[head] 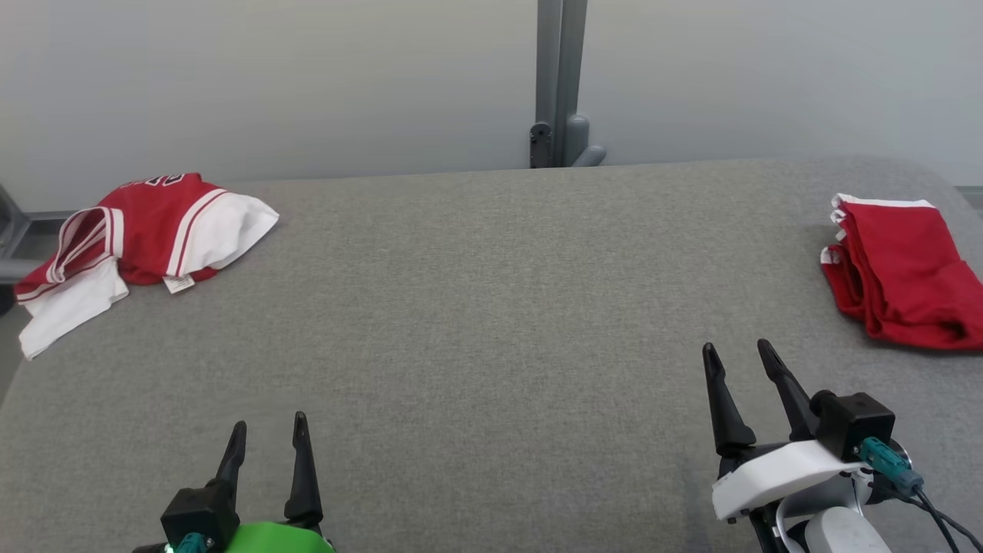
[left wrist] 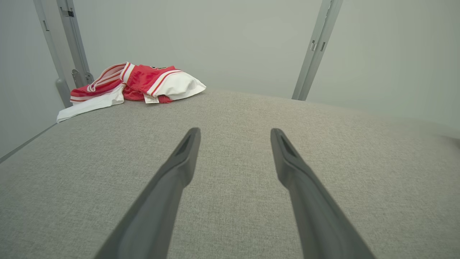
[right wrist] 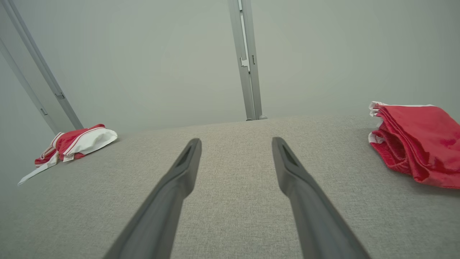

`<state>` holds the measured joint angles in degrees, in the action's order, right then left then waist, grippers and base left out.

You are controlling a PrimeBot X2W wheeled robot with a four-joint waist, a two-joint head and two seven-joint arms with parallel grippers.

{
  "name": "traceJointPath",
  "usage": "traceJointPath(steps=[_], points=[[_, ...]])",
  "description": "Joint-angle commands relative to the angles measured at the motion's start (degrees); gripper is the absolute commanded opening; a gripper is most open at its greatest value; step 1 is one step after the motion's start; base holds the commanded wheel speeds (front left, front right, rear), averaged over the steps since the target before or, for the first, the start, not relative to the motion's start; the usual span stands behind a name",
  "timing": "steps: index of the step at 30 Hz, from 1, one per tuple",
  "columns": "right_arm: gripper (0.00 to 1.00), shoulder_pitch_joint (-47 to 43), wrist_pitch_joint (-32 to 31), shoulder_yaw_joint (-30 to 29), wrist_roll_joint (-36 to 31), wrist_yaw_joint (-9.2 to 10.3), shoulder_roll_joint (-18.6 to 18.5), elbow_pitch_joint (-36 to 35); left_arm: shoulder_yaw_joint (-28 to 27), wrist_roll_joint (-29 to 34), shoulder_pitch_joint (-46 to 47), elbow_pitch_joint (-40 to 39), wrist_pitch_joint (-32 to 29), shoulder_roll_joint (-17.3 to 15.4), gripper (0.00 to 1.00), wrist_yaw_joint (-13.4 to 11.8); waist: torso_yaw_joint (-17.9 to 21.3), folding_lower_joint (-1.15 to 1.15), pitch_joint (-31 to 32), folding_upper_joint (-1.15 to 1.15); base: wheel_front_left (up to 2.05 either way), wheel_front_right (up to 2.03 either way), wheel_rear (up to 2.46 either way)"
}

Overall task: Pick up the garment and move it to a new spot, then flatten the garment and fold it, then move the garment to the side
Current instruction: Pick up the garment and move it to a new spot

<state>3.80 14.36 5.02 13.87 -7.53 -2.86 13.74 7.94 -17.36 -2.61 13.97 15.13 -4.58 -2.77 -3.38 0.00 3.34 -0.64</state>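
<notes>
Dark left fingers (head: 302,468) and right fingers (head: 722,407) stand wide apart, gripping nothing, over the grey counter (head: 491,307). A red-and-white garment (head: 146,223) lies far left, a red cloth (head: 898,269) far right.

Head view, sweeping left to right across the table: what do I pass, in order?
jersey → left gripper → post → right gripper → red garment
</notes>
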Motion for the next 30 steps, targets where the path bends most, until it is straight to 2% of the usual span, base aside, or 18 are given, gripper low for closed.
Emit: traceJointPath(steps=[1,7,9,10,15,23,30], points=[[1.0,-0.65,-0.03,-0.04,-0.24,0.09,-0.07,-0.33,-0.05,0.43,1.03,0.05,0.01,-0.09,1.0,-0.01,-1.87,0.0,0.11,0.64,0.0,0.0,0.0],[1.0,-1.12,0.09,0.05,0.06,0.09,-0.06,-1.37,-0.3,0.44,1.2,-0.26,0.02,-0.62,1.0,-0.35,-9.99,0.0,0.28,0.64,0.0,0.0,0.0],[1.0,-1.33,0.17,0.14,0.34,0.09,-0.07,-1.61,-0.52,0.53,1.16,-0.62,0.01,-0.91,1.0,-0.62,-13.36,0.0,0.27,0.64,0.0,0.0,0.0],[1.0,-1.41,0.26,-0.04,0.48,0.08,-0.07,-1.77,-0.69,0.6,1.1,-0.99,0.0,-1.38,1.0,-0.72,-16.83,0.0,0.2,0.64,0.0,0.0,0.0],[1.0,-1.26,0.45,0.43,0.94,0.08,-0.07,-1.77,-1.47,0.1,0.22,-1.83,-0.05,-2.3,1.0,-1.22,-24.46,0.0,0.02,0.64,0.0,0.0,0.0],[1.0,3.12,-0.15,5.45,0.86,0.08,-0.15,-0.36,-5.51,-0.96,-3.71,-6.95,-0.01,-1.68,1.0,-3.67,-26.6,0.0,-2.87,0.64,0.0,0.0,0.0],[1.0,4.95,0.11,6.55,1.01,0.08,-0.14,1.13,-6.59,-0.6,-5.07,-8.8,0.0,-1.0,1.0,-3.47,-26.94,0.0,-3.6,0.64,0.0,0.0,0.0]])
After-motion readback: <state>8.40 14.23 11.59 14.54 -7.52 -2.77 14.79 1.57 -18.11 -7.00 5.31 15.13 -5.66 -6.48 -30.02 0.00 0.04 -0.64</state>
